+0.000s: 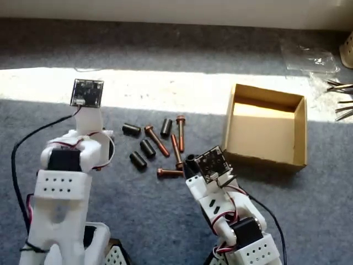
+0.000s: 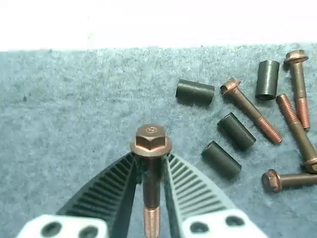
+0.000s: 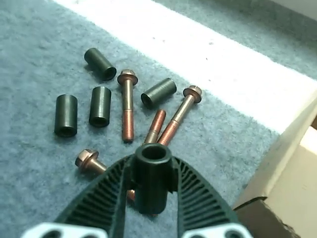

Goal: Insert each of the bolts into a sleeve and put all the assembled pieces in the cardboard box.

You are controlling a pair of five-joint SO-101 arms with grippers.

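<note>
My left gripper [image 2: 151, 161] is shut on a copper bolt [image 2: 151, 171], gripping the shank with the hex head sticking out past the fingertips. My right gripper [image 3: 152, 168] is shut on a black sleeve [image 3: 152, 181], whose open bore faces outward; in the high view this sleeve [image 1: 191, 162] sits just left of the cardboard box [image 1: 228, 126]. Between the arms, several loose bolts [image 1: 156, 139] and several black sleeves [image 1: 147, 148] lie scattered on the grey carpet. The open box holds nothing that I can see.
A clear plastic bag [image 1: 309, 56] lies at the far right, with some metal pieces [image 1: 341, 102] at the right edge. A bright sunlit strip crosses the carpet behind the parts. The box wall [image 3: 292, 163] stands close beside my right gripper.
</note>
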